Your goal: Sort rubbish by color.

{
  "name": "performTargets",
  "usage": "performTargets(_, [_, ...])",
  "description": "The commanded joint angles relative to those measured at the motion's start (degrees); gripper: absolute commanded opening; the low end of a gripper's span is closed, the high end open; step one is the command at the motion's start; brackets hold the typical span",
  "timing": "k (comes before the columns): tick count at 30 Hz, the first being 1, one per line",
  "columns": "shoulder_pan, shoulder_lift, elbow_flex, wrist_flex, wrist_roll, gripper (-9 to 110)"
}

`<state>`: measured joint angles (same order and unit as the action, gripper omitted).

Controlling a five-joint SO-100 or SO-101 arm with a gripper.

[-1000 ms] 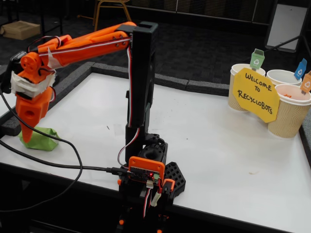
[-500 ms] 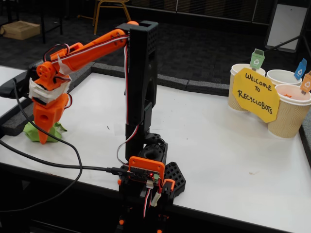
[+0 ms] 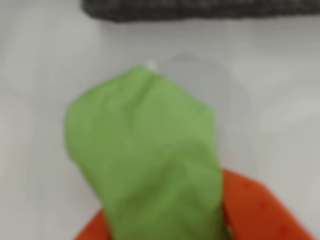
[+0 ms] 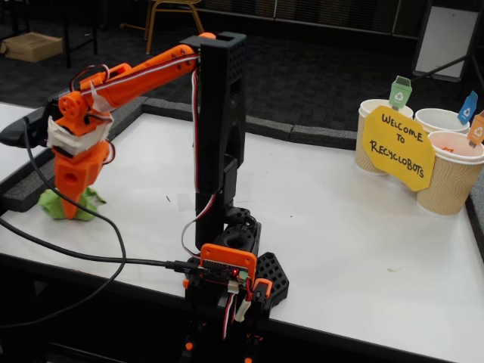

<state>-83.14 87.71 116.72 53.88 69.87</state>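
Since the earlier frame, the gripper [image 4: 69, 206] has dropped onto the light green wad [image 4: 54, 203] at the white table's [image 4: 340, 227] left edge. Arm reaches left, wrist pointing down. Wrist view shows orange fingers [image 3: 260, 212] either side of the wad [image 3: 150, 155]; they pinch it.

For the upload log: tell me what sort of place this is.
Likely a demo stand in a hall or classroom: a white table carries a hand-lettered "Welcome to Recyclobots" sign and flagged paper cups, with dark carpet and chair legs behind.
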Motion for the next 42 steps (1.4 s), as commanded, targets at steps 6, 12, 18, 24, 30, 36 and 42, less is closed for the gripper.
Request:
performTargets(6, [6.06, 18.28, -12.83, 10.20, -15.29, 0])
performTargets(12, [14.15, 34.37, -11.51, 14.50, -26.98, 0])
performTargets(18, [17.14, 54.05, -8.00, 18.28, -33.31, 0])
performTargets(24, [23.03, 70.66, -3.52, 22.94, -36.04, 0])
performTargets(30, [30.32, 81.56, -1.32, 26.37, -38.94, 0])
performTargets(36, [44.30, 87.28, -0.18, 25.49, -46.93, 0])
performTargets(42, [66.80, 97.82, 10.28, 17.40, -59.77, 0])
